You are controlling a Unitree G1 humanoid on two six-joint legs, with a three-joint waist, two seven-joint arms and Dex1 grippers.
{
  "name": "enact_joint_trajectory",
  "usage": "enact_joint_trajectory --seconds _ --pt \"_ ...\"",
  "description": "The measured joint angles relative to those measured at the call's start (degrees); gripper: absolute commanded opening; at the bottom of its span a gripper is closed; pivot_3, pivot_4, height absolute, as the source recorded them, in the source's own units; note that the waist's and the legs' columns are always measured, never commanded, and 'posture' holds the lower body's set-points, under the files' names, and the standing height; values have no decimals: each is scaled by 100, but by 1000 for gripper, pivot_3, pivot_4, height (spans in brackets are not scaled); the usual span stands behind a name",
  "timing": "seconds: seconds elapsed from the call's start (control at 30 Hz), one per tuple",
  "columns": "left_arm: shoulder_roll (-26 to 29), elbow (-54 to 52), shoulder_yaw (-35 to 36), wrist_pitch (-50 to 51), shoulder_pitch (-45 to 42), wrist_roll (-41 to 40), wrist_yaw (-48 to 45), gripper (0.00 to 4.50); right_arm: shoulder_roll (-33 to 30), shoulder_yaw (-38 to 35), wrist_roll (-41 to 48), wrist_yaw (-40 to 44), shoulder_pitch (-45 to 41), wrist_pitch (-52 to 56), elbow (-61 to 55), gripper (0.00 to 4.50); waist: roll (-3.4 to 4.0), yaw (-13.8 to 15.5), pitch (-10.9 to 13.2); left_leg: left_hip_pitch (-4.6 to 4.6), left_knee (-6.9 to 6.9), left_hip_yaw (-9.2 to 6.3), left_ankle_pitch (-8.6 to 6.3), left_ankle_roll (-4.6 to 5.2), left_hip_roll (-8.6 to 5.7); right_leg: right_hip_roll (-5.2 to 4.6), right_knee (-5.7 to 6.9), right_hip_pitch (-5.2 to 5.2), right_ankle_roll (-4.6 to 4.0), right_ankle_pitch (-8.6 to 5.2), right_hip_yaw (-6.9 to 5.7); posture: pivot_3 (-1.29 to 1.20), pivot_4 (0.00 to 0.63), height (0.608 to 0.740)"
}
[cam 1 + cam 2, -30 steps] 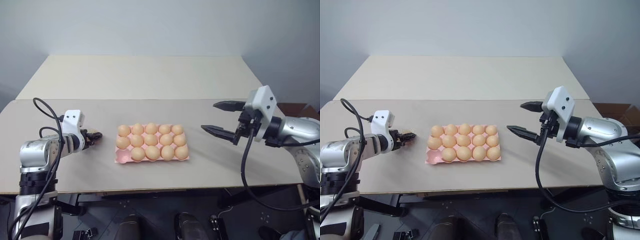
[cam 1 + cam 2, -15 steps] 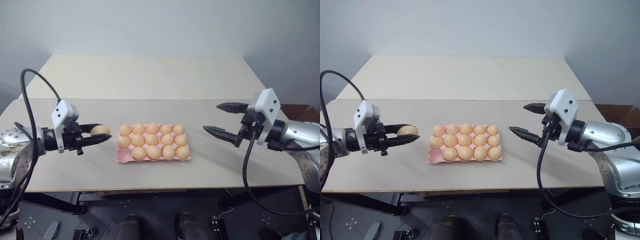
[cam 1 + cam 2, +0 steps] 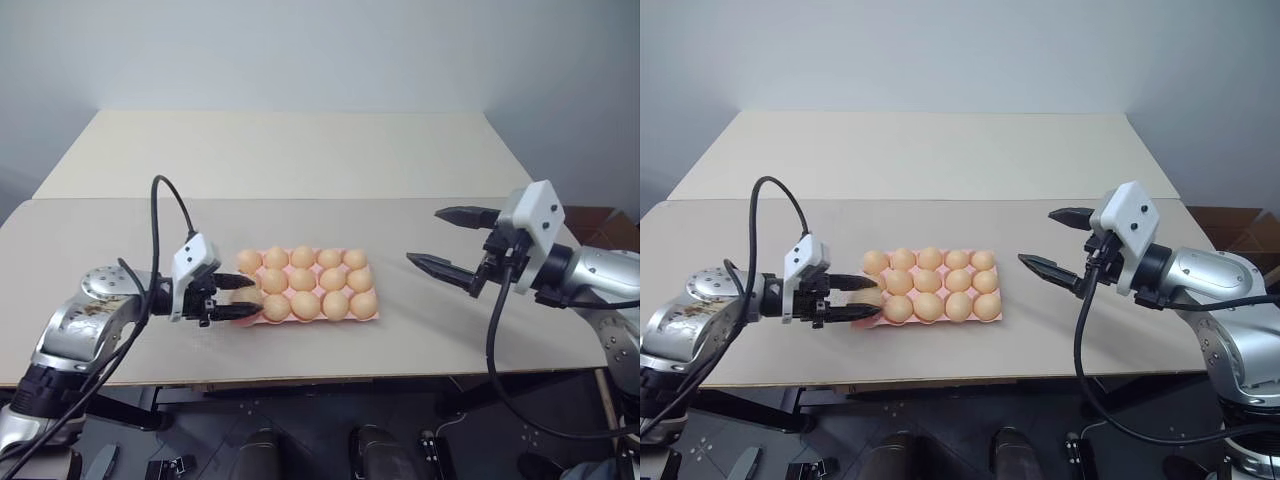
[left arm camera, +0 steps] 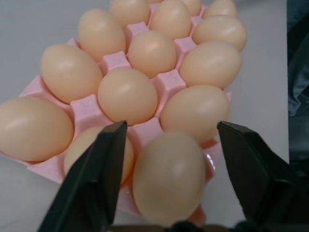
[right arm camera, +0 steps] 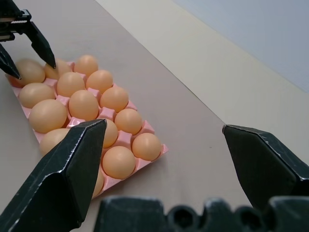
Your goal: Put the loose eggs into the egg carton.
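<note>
You're parking the last egg (image 4: 169,179) between parted left gripper (image 4: 169,145) fingers; smooth and fragile, so cradle its middle. Right gripper (image 3: 440,240) is gaping, empty.

arms (image 3: 95,315): silver metal; wrist housings (image 3: 532,212): white; end effector fingers (image 3: 443,266): black; cables (image 3: 492,340): black

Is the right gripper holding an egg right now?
No, the right gripper hangs open above the bare table, beside the egg carton, with nothing between its fingers.
</note>
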Motion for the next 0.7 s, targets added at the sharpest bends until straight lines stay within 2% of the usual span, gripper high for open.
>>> enact_joint_trajectory --seconds 0.03,0.07,0.27,0.43,0.53,0.7 --pt "27 -9 19 -2 13 -7 -10 4365 0 -1 4 -2 2 4 -6 4500 0 0 0 1 0 0 0 0 0 -1 0 1 0 0 0 0 150 740" --pt "67 -26 52 -2 37 -21 -33 4473 0 -2 7 -3 5 6 -17 4500 0 0 0 1 0 0 0 0 0 -1 0 0 0 0 1 0 150 740" --pt "329 -25 860 -107 233 -354 -239 4473 0 -3 21 -9 15 8 -41 4500 0 -12 0 2 0 -1 0 0 2 -1 1 0 2 -2 -2 0 150 740" --pt "680 360 2315 -710 680 -614 -551 4473 -6 3 51 108 -3 2 71 4500 0 -77 0 2 0 2 -1 1 4 -1 1 -4 -3 -3 -1 0 150 740" --pt "1056 650 3189 -901 1362 -689 -1034 4473 -97 -21 52 313 105 -47 183 4500 1 -103 0 2 0 3 -1 1 7 -3 0 -4 -5 -5 -4 0 150 740" --pt "1125 725 4205 -898 2226 -713 -1346 4473 -277 -207 53 705 599 -117 296 4500 3 -27 1 8 0 3 -1 0 7 -9 0 2 4 -30 -9 0 150 740"
